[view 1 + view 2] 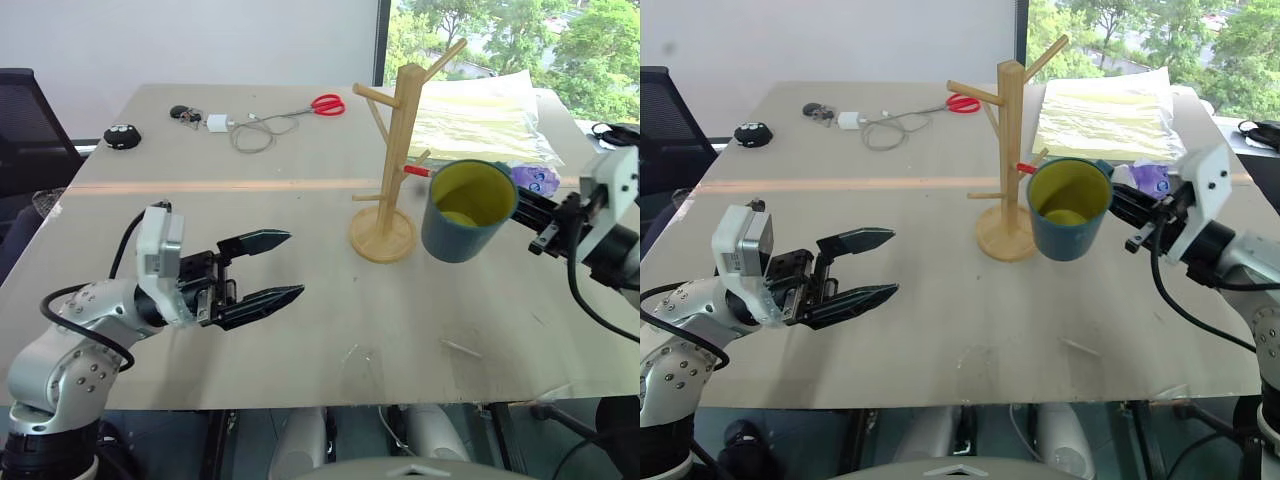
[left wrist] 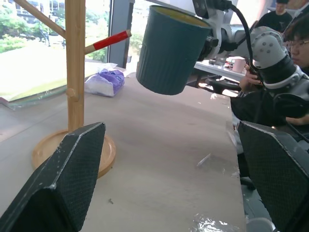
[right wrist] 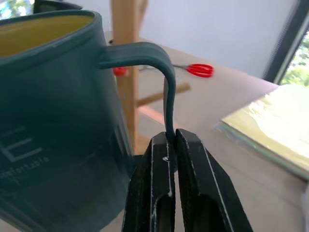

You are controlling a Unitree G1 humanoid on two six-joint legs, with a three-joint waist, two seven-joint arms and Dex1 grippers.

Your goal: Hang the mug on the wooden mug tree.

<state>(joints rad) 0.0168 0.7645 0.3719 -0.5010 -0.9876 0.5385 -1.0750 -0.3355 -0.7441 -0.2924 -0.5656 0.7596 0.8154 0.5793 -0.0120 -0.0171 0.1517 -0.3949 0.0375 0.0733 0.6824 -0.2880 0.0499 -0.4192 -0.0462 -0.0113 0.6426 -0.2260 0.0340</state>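
- While the right gripper is clenched on the thin loop handle of the mug, the teal-blue mug hangs clear of the table, tilted so its yellow-green inside faces the head camera.
- On the mug's side, pale lettering shows in the right wrist view: a large "E" and, beneath it, small letters that seem to end in "omfortable"; the rest is cut off.
- Just beside the mug stands the wooden mug tree, upright on its round disc base, with angled pegs branching off the post.
- One peg on the mug's side has a red tip, which sits close to the mug's rim; whether they touch cannot be told.
- Well apart from the tree, the left gripper hovers over the near part of the table with its fingers spread and nothing between them, pointing toward the tree.
- At the far edge lie red-handled scissors, a white charger with a coiled cable, a small black object and a set of keys.
- Behind the tree lies a yellowish sheet in clear plastic, and a purple-and-white packet lies near the mug; no writing on either can be read.
- A person in dark clothing sits beyond the table's edge in the left wrist view.
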